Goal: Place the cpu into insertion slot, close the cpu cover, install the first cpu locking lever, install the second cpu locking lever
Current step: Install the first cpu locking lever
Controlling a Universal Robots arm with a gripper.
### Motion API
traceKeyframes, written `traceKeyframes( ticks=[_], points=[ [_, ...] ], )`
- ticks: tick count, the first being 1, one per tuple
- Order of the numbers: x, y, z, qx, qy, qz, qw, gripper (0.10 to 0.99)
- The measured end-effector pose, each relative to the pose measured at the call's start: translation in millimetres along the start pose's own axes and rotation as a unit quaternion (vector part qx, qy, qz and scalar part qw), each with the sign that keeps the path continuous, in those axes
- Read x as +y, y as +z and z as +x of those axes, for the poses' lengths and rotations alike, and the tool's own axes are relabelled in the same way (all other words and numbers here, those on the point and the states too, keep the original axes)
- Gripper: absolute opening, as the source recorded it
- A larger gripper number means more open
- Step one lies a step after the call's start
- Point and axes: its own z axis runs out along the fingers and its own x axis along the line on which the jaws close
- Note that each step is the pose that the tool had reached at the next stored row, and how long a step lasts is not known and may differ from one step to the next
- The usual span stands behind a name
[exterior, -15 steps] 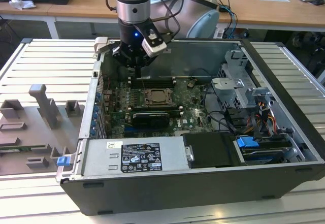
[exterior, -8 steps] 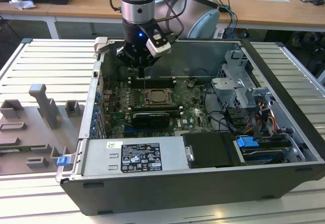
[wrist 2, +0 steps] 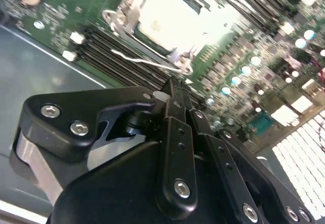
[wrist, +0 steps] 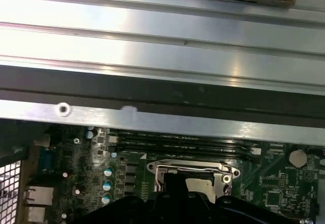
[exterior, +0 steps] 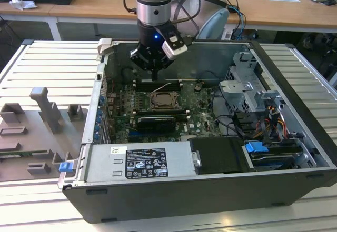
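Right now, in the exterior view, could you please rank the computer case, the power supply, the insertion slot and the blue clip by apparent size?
1. Computer case
2. Power supply
3. Insertion slot
4. Blue clip, smallest

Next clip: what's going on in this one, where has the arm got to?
A single robot arm is working inside an open computer case lying on a slatted metal table. Its claw hangs over the green motherboard, just behind the insertion slot in the exterior view. The second wrist view shows the pale cpu already lying in the socket, with a thin wire locking lever sticking out beside it. The claw holds nothing visible.
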Motion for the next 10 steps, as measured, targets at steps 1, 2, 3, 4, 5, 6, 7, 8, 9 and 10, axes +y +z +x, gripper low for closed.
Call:
traceKeyframes(
  ticks=[1,2,3,4,5,6,7,8,9,10],
  points=[
    [-0.5,1.0,-5.2,0.0000,0.000,0.0000,1.0000,0.106],
    [-0.7,1.7,-7.3,-0.0001,0.000,-0.0008,1.0000,0.106],
    [-1.0,2.1,-9.1,-0.0003,0.000,-0.0046,1.0000,0.106],
    [-1.1,2.5,-10.7,-0.0006,0.000,-0.0086,1.0000,0.106],
    [-1.2,3.2,-12.7,-0.0010,0.001,-0.0122,0.9999,0.106],
    [-1.5,5.7,-14.8,-0.0015,0.004,-0.0145,0.9999,0.106],
    [-1.7,7.5,-16.1,-0.0014,0.006,-0.0145,0.9999,0.106],
    [-1.8,9.4,-17.2,-0.0014,0.007,-0.0145,0.9999,0.106],
    [-1.9,11.2,-17.9,-0.0011,0.008,-0.0144,0.9999,0.106],
    [-2.0,12.7,-18.5,-0.0007,0.009,-0.0144,0.9999,0.106]
  ],
)
